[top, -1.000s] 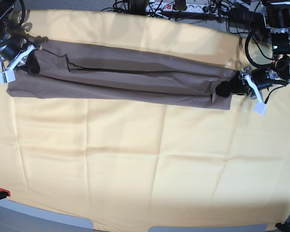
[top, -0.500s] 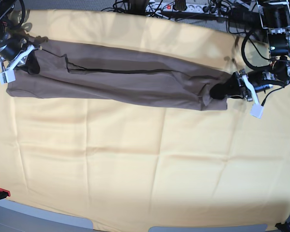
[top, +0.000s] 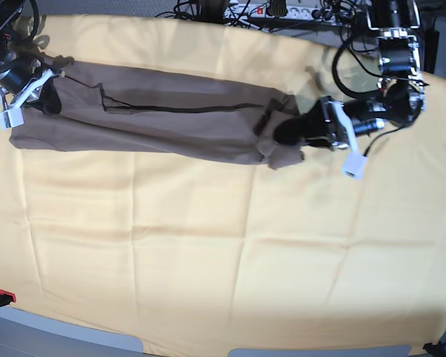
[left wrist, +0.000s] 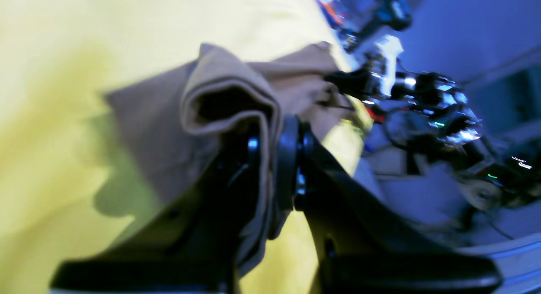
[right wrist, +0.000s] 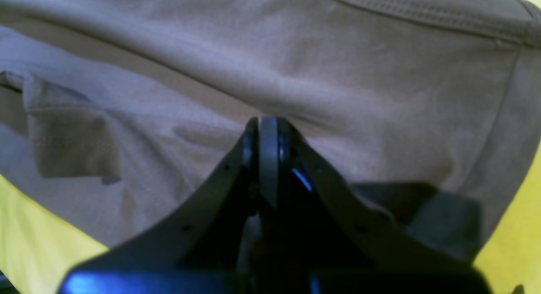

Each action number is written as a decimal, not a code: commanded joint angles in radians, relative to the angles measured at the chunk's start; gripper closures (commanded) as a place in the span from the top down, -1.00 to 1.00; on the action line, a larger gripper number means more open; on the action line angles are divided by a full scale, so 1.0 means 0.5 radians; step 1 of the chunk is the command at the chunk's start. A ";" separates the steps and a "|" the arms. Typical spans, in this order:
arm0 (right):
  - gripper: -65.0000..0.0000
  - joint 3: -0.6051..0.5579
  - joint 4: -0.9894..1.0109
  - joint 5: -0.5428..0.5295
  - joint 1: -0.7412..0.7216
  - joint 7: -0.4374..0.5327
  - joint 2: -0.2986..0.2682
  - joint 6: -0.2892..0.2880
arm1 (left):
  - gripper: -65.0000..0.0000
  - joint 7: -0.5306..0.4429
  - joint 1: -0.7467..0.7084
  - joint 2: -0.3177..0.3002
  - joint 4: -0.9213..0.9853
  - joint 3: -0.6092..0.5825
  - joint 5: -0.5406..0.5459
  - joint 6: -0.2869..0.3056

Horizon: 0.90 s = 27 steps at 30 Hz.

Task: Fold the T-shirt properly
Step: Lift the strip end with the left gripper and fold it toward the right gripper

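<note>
Covering nearly the whole bench, a pale yellow cloth (top: pixel 208 253) lies creased in a grid of fold lines, with black cables and a power strip (top: pixel 271 10) along the far edge. The T-shirt (top: pixel 171 119) stretches as a long brown band across the far part of the cloth. The right hand (top: pixel 39 82) pinches its left end, pads pressed together, while the left hand (top: pixel 293 130) pinches its bunched right end.

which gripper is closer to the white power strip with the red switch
Left. The left gripper is close in front of the white power strip; the right gripper is far off at the taupe cotton T-shirt's other end.
</note>
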<state>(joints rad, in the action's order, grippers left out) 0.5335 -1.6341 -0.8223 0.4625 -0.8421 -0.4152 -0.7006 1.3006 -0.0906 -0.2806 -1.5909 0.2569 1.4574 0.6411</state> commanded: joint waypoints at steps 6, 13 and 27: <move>-1.00 0.005 -0.019 0.024 0.008 -0.047 -0.029 0.005 | -1.00 -0.198 0.034 0.187 -0.037 -0.230 0.050 0.114; -1.00 0.006 -0.019 0.024 0.011 -0.066 -0.029 0.005 | -1.00 -0.354 0.047 0.428 -0.036 -0.403 -0.298 0.114; -0.69 0.006 -0.019 0.016 0.011 -0.082 -0.029 0.005 | 0.23 -0.356 0.048 0.500 -0.036 -0.516 -0.168 0.114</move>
<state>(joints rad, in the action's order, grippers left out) 0.5335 -1.6360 -0.8368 0.4648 -0.8577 -0.4149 -0.7052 1.1419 -0.0803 -0.0364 -1.5909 0.0002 1.3342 0.6895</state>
